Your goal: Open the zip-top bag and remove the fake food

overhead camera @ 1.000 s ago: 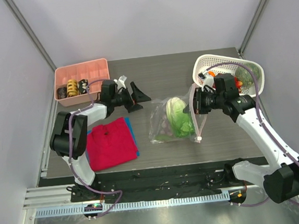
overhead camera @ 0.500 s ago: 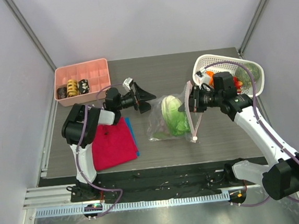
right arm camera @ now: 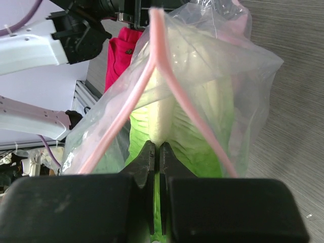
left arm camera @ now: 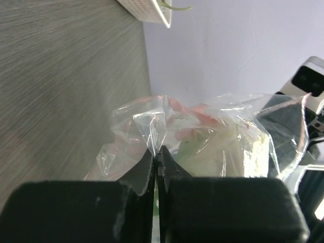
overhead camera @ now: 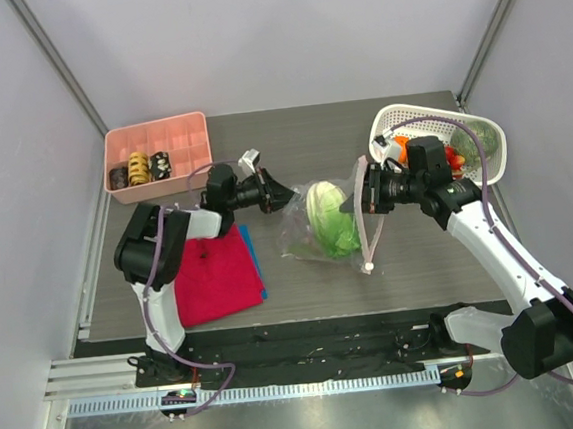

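Observation:
The clear zip-top bag (overhead camera: 313, 234) lies mid-table with its pink zip strip (overhead camera: 368, 237) hanging open on the right. My left gripper (overhead camera: 287, 198) is shut on a pinched fold of the bag's left corner (left arm camera: 154, 129). In the left wrist view its jaws (left arm camera: 158, 152) meet on that clear film. From the right, my right gripper (overhead camera: 350, 203) reaches into the bag's mouth. There it (right arm camera: 157, 147) is shut on the pale stem of the green leafy vegetable (right arm camera: 202, 116), with the zip strip (right arm camera: 156, 35) split to either side. Pinkish shapes (left arm camera: 195, 134) show blurred through the plastic.
A white lattice basket (overhead camera: 398, 114) at the back right holds an orange ball (overhead camera: 401, 146) and red and green toy pieces. A pink tray (overhead camera: 153, 126) with small rolls stands at the back left. A red cloth (overhead camera: 212, 276) lies front left over a blue one (overhead camera: 253, 249).
The left gripper moved right to the bag and shut on its corner. The right gripper, shut throughout, shifted left with the vegetable, and the bag bunched up between the two.

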`<action>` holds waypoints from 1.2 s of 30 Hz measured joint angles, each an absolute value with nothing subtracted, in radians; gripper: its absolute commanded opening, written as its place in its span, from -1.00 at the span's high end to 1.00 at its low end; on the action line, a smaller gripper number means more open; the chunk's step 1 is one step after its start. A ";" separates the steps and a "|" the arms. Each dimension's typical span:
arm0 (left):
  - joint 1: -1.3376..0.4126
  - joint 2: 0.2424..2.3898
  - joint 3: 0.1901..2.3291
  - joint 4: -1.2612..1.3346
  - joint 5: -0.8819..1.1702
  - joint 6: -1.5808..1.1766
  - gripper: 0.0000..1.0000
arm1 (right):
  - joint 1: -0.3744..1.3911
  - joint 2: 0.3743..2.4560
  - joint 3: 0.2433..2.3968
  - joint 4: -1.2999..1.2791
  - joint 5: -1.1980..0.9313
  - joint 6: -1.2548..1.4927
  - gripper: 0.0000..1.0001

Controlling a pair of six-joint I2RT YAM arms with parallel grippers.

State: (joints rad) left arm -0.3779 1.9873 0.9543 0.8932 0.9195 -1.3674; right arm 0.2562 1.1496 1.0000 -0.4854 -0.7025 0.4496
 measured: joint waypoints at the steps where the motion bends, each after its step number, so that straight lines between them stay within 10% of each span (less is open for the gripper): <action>1: -0.379 1.974 0.957 0.854 0.908 -1.341 1.00 | 0.256 1.150 1.000 -0.486 -0.702 0.451 0.98; 14: -0.330 1.727 1.098 -0.009 0.412 -0.880 1.00 | 0.256 0.995 0.968 -0.534 -0.490 0.452 0.98; 36: -0.293 1.757 1.172 -0.277 0.242 -0.689 1.00 | 0.260 0.810 1.034 -0.712 0.181 0.606 0.98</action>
